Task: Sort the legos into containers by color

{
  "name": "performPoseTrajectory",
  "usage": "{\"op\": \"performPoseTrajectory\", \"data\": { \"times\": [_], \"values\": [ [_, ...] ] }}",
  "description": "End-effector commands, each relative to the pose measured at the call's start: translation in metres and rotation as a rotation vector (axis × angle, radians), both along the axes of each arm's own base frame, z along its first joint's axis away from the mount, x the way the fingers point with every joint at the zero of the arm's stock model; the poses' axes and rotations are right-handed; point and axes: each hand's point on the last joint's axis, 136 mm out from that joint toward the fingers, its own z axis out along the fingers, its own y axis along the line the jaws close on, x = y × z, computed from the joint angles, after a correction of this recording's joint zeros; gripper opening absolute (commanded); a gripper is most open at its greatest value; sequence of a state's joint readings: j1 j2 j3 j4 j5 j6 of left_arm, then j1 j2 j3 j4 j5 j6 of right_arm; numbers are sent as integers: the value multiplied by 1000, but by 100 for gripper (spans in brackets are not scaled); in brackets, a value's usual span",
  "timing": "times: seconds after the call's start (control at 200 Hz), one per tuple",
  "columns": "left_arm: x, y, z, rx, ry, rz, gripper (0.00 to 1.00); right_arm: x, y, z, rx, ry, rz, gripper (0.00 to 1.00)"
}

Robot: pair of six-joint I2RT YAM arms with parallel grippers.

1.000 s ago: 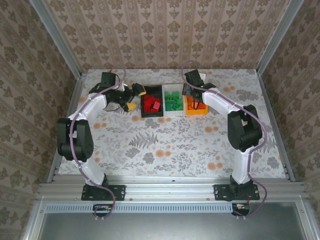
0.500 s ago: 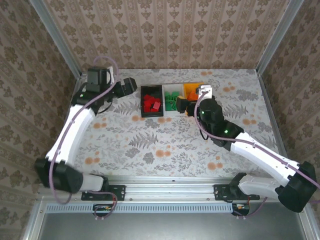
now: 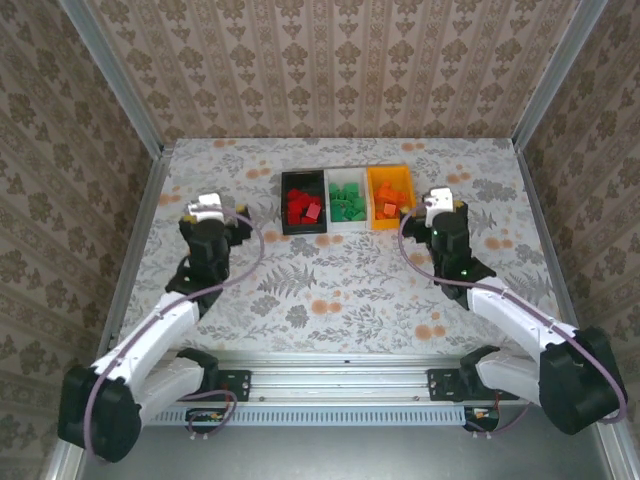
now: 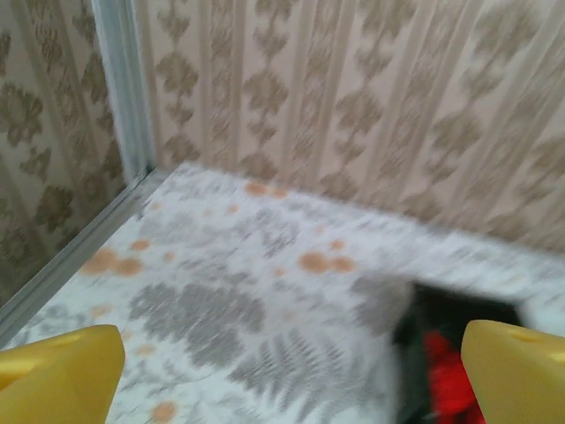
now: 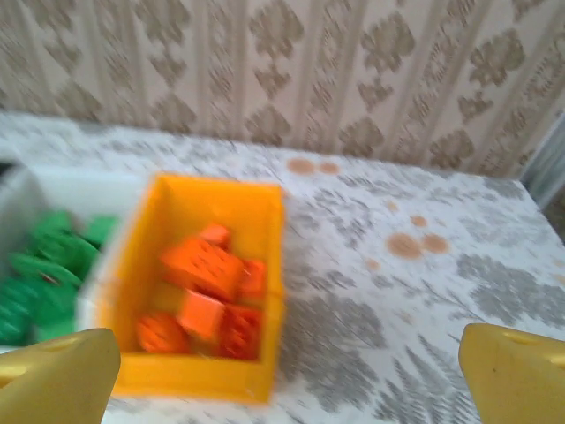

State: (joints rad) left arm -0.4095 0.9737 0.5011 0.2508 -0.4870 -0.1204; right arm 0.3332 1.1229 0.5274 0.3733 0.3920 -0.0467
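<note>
Three containers stand in a row at the back of the table. The black bin (image 3: 302, 178) holds red legos (image 3: 302, 208), the white bin (image 3: 347, 176) holds green legos (image 3: 347, 203), and the orange-yellow bin (image 3: 388, 175) holds orange legos (image 3: 390, 208). My left gripper (image 3: 213, 214) hangs open and empty, left of the black bin (image 4: 413, 329). My right gripper (image 3: 440, 206) hangs open and empty, right of the orange-yellow bin (image 5: 212, 191). The right wrist view shows the orange legos (image 5: 207, 269) and, blurred, the green legos (image 5: 44, 276).
The floral tablecloth (image 3: 330, 290) covers the table in front of the bins. Wallpapered walls close the back and sides, with an aluminium rail (image 4: 119, 88) at the back left corner.
Both arms have drawn back from the bins towards the near side, and both wrists now hover beside the row. The right gripper has opened wider.
</note>
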Motion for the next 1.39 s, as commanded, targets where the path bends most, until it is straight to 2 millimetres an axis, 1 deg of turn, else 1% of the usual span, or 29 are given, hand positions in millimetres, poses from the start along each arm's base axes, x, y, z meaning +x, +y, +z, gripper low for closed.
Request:
{"op": "performPoseTrajectory", "data": {
  "times": [0.0, 0.045, 0.105, 0.145, 0.19, 0.22, 0.29, 0.31, 0.33, 0.35, 0.41, 0.42, 0.445, 0.475, 0.525, 0.56, 0.605, 0.64, 0.7, 0.9, 0.965, 1.39],
  "values": [
    [9, -11, 24, 257, -173, -122, 100, 0, -11, 2, -50, -98, 48, 100],
    [14, 0, 7, 255, -129, -92, 100, 0, -22, -11, -32, -85, 29, 100],
    [19, 4, -17, 229, -93, -115, 100, 0, -33, -23, 18, -95, 9, 100],
    [22, 10, -28, 215, -83, -102, 100, 0, -42, -28, 64, -118, -18, 100],
    [25, 14, -40, 207, -77, -106, 100, 2, -46, -35, 71, -118, -24, 100],
    [28, 12, -43, 233, -85, -124, 100, 4, -50, -43, 81, -93, -37, 100],
    [34, 16, -58, 239, -42, -146, 100, 10, -48, -58, 103, -57, -8, 100],
    [37, 20, -61, 222, -30, -135, 100, 13, -48, -60, 104, -62, -7, 100],
    [39, 24, -69, 206, 2, -124, 100, 15, -49, -61, 109, -64, -10, 100],
    [41, 26, -74, 187, 15, -135, 100, 17, -50, -72, 111, -40, -9, 100],
    [45, 24, -93, 149, 42, -187, 100, 22, -50, -86, 124, -27, 0, 100],
    [47, 25, -93, 149, 28, -184, 100, 23, -51, -87, 126, -27, -2, 100],
    [49, 33, -92, 135, 17, -142, 100, 25, -52, -88, 135, -40, -3, 100],
    [47, 44, -97, 103, 27, -99, 100, 24, -54, -89, 139, -33, -10, 100],
    [48, 47, -109, 54, 39, -126, 100, 25, -59, -91, 156, -1, -28, 100],
    [55, 49, -103, 59, -1, -125, 100, 28, -61, -92, 161, 3, -36, 100],
    [57, 56, -110, 34, 87, -77, 100, 31, -64, -93, 166, 28, -58, 100],
    [63, 61, -111, 29, 105, -56, 100, 35, -65, -96, 168, 54, -59, 100],
    [61, 64, -111, 23, 92, -41, 100, 34, -65, -96, 171, 55, -58, 100],
    [61, 62, -111, 37, 93, -46, 100, 34, -65, -95, 167, 51, -57, 100],
    [60, 61, -112, 41, 93, -49, 100, 34, -61, -95, 158, 51, -44, 100],
    [61, 60, -111, 39, 94, -51, 100, 34, -61, -96, 157, 51, -44, 100]
  ]
}}
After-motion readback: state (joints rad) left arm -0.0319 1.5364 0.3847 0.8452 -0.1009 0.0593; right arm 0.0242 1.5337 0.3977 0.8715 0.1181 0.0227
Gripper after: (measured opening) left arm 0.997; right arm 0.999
